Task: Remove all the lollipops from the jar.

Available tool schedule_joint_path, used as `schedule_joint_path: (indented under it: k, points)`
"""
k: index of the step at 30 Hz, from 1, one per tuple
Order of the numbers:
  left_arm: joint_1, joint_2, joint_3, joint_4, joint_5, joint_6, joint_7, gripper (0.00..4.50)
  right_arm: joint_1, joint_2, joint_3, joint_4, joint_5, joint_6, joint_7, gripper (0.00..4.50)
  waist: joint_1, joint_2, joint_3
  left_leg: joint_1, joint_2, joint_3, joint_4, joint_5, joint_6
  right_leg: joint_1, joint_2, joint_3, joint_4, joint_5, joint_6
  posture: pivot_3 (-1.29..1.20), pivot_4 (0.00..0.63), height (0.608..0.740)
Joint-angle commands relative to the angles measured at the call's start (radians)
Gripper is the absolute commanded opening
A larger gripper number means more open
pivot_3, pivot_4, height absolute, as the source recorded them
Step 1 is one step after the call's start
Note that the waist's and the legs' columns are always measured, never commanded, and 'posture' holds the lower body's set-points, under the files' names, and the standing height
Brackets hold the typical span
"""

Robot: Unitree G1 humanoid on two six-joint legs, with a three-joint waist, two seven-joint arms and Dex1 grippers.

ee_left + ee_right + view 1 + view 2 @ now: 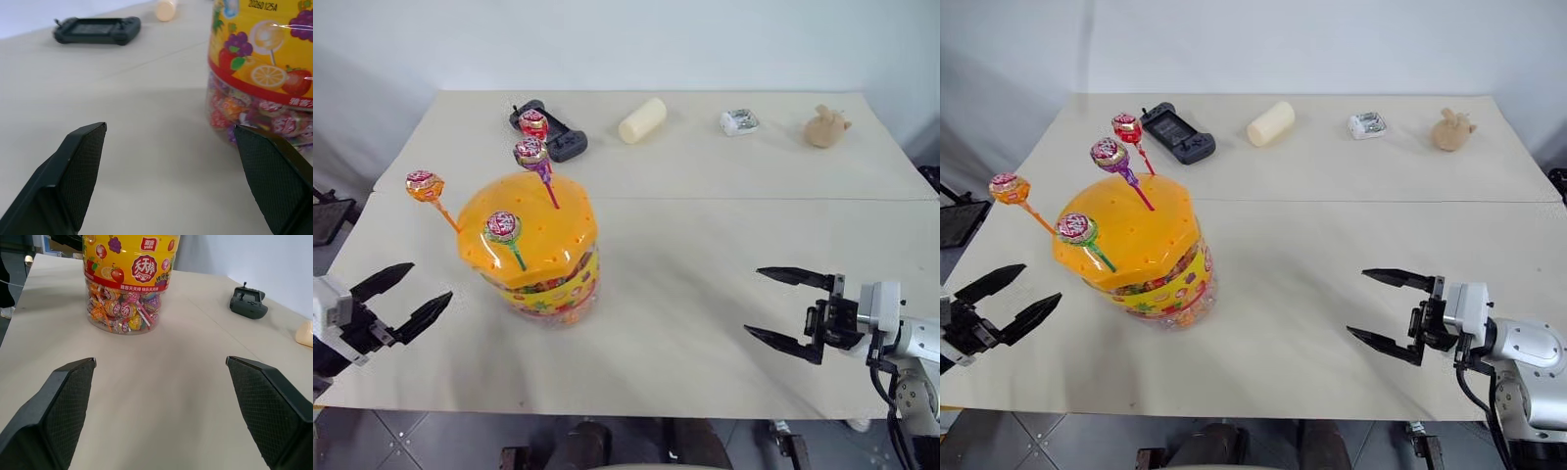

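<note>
The jar (543, 279) is a clear tub of sweets with a yellow label and an orange domed lid (548, 225), standing left of the table's middle. Several lollipops stick up out of the lid's holes: one on an orange stick (424, 184) leaning left, one on a purple stick (530, 152), a red one (533, 122) behind it, and one on a green stick (503, 226) at the front. My left gripper (431, 281) is open to the left of the jar, apart from it. My right gripper (753, 301) is open far to the right, its fingers pointing toward the jar (129, 279).
Along the table's far side lie a black game controller (553, 132), a cream cylinder (642, 119), a small white packet (739, 121) and a tan plush toy (825, 127). The table's front edge (607, 411) runs just below both grippers.
</note>
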Motion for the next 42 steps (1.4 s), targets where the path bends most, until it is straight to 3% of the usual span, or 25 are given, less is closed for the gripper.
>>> schedule_joint_path:
  k: [1,6,13,16,19,21,30,35,42]
  points:
    - [-0.005,0.023,0.029,-0.046,-0.039,0.055,0.016,4.35,-0.02,0.0,-0.02,-0.027,0.041,0.023,-0.015,4.49,0.001,0.0,0.0,0.0,0.0,0.0,0.0,0.0,0.0,0.0,0.0,0.0,0.0,0.0,0.0,0.0,0.15,0.74]
    - [-0.055,0.014,0.156,0.057,-0.246,0.198,-0.024,4.35,-0.127,0.047,0.005,-0.158,0.19,0.154,-0.103,4.49,-0.003,0.0,0.0,0.0,0.001,0.001,0.002,0.0,-0.001,-0.001,0.001,0.001,0.003,0.0,-0.001,0.0,0.15,0.74]
    - [-0.005,0.005,0.213,0.223,-0.234,0.174,-0.117,4.35,-0.282,0.109,0.067,-0.343,0.298,0.256,-0.212,4.49,-0.001,0.0,0.0,0.0,0.002,0.001,0.002,-0.001,-0.002,-0.002,0.003,0.001,0.002,0.0,-0.002,0.0,0.15,0.74]
    - [0.016,0.021,0.222,0.083,-0.349,0.285,-0.149,4.35,-0.305,0.09,0.079,-0.38,0.302,0.273,-0.19,4.49,0.008,-0.004,0.0,-0.001,0.003,-0.001,0.004,-0.002,-0.002,-0.001,0.003,0.0,0.002,0.0,-0.002,0.0,0.15,0.74]
    - [-0.007,0.022,0.272,-0.121,-0.514,0.371,-0.07,4.35,-0.299,0.071,0.06,-0.404,0.316,0.294,-0.189,4.49,0.014,-0.007,0.001,-0.003,0.002,-0.004,0.005,-0.002,-0.001,0.0,0.003,-0.001,0.001,0.0,-0.002,0.0,0.15,0.74]
    - [-0.025,0.038,0.264,-0.196,-0.542,0.396,-0.044,4.35,-0.303,0.077,0.061,-0.415,0.318,0.301,-0.212,4.49,0.012,-0.007,0.001,-0.002,0.002,-0.003,0.005,-0.003,0.0,0.001,0.002,0.0,0.0,0.0,-0.002,0.0,0.15,0.74]
    - [-0.208,0.157,0.164,-0.206,-0.59,0.485,-0.04,4.35,-0.342,0.08,0.081,-0.373,0.29,0.301,-0.191,4.49,-0.007,-0.002,0.003,-0.001,0.008,0.002,0.005,-0.004,-0.004,-0.002,0.009,0.002,0.002,0.0,-0.005,0.0,0.15,0.74]
    - [-0.278,0.174,0.073,-0.188,-0.557,0.492,-0.087,2.98,-0.358,0.088,0.084,-0.349,0.266,0.289,-0.179,4.5,-0.007,-0.002,0.003,-0.001,0.011,0.003,0.005,-0.004,-0.006,-0.002,0.012,0.001,0.002,0.0,-0.007,0.0,0.15,0.74]
    - [-0.307,0.172,0.054,-0.138,-0.537,0.499,-0.123,0.9,-0.377,0.095,0.088,-0.353,0.29,0.306,-0.17,4.5,-0.009,-0.002,0.003,-0.001,0.012,0.004,0.004,-0.005,-0.007,-0.004,0.013,0.002,0.002,0.0,-0.008,0.0,0.15,0.74]
